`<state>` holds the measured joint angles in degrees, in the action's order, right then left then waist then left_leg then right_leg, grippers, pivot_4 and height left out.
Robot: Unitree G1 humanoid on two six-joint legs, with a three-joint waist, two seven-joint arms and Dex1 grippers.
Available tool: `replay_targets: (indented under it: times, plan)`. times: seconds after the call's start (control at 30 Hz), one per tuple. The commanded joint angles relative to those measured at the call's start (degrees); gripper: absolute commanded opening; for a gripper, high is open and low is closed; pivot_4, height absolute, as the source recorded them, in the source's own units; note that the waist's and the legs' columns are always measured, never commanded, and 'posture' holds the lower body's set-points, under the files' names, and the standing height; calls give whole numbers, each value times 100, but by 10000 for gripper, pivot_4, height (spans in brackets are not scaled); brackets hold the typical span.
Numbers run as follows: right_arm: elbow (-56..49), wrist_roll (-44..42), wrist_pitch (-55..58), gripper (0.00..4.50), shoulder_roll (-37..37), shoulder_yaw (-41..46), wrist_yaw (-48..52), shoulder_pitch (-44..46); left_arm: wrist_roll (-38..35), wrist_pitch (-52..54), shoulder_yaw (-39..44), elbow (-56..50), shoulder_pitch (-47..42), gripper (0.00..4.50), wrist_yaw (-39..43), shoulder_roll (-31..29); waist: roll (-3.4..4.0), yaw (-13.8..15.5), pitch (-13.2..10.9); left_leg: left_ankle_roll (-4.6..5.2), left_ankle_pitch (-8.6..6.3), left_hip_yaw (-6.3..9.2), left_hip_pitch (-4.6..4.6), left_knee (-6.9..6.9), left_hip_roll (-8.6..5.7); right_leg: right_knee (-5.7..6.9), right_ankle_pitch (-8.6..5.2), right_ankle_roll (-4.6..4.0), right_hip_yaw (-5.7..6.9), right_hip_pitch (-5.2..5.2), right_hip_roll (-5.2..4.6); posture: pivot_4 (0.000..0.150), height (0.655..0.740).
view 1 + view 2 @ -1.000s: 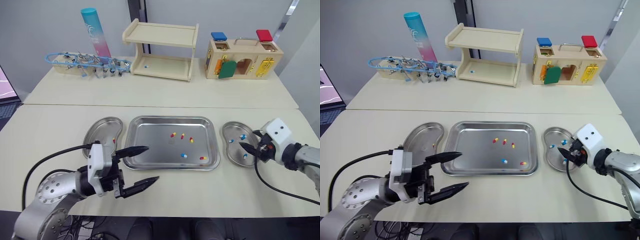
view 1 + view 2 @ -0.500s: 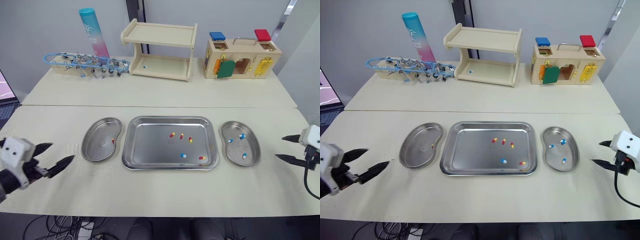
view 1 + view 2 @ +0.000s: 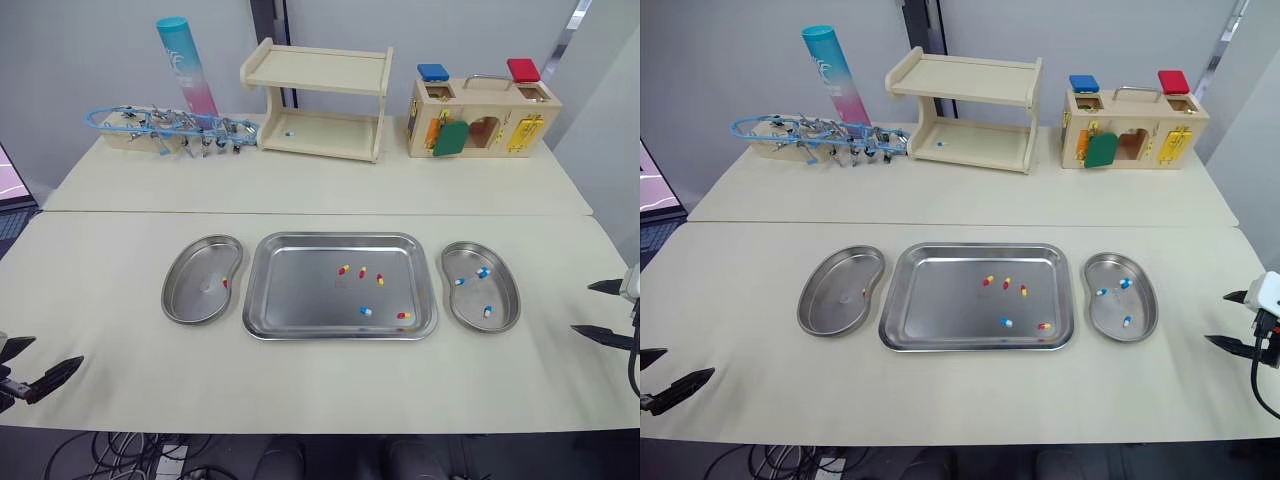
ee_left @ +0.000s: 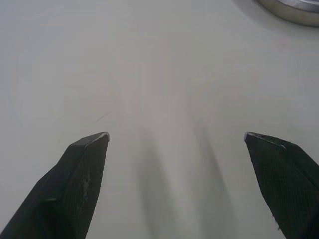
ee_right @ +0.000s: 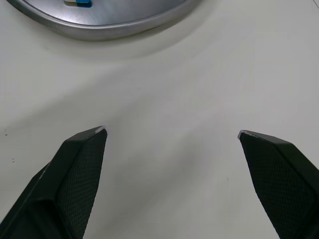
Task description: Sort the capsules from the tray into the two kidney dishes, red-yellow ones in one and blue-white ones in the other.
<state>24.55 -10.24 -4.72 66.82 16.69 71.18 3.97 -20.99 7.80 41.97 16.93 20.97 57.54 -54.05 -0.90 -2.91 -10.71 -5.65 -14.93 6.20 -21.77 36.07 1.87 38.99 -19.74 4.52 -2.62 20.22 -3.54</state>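
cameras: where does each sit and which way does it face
Left eye view: head, facing forward and down; tray, left gripper, right gripper.
Right eye view: beside it, sharing that scene.
Left wrist view: left wrist, facing table and a steel rim; own open fingers.
Right wrist view: right wrist, facing right kidney dish rim; own open fingers.

**Far side of the table**

Along the back of the pale table (image 3: 300,190), left to right: a low rack of blue and metal instruments (image 3: 165,126), a teal-and-pink tube (image 3: 187,68) upright just behind it, a two-tier wooden shelf (image 3: 318,100), and a wooden latch box (image 3: 483,117).
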Motion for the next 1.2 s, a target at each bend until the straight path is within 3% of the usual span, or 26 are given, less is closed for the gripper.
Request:
replay_targets:
  times: [0.03,0.3,0.67,1.0,1.2]
  plan:
    - [-20,-27,-44,44591,117,26,51,158,5,-175,220,76,6,45000,53,-111,0,-13,0,0,0,0,0,0,0,0,0,0,0,0,0,1500,7400]
    - [-78,-60,48,44591,135,17,126,241,-174,-122,247,-162,22,45000,104,23,0,-23,0,0,0,0,0,0,0,0,0,0,0,0,0,1500,7400]
    - [-325,-288,292,44591,80,174,167,317,-812,669,407,-1434,269,45000,256,236,1,-28,0,0,0,0,0,1,1,1,0,0,-1,-1,-1,1500,7400]
    - [-2399,-1188,1514,44591,-210,96,206,283,-1166,1263,-187,-2800,-177,45000,62,411,3,-2,2,-1,0,2,-3,4,2,2,1,1,1,-3,-1,1500,7400]
    - [-4243,-2207,2650,44591,-359,338,74,-156,-1479,1868,-966,-3667,-905,45000,-181,354,3,64,2,-1,0,3,-3,5,2,2,1,1,2,-4,-1,1500,7400]
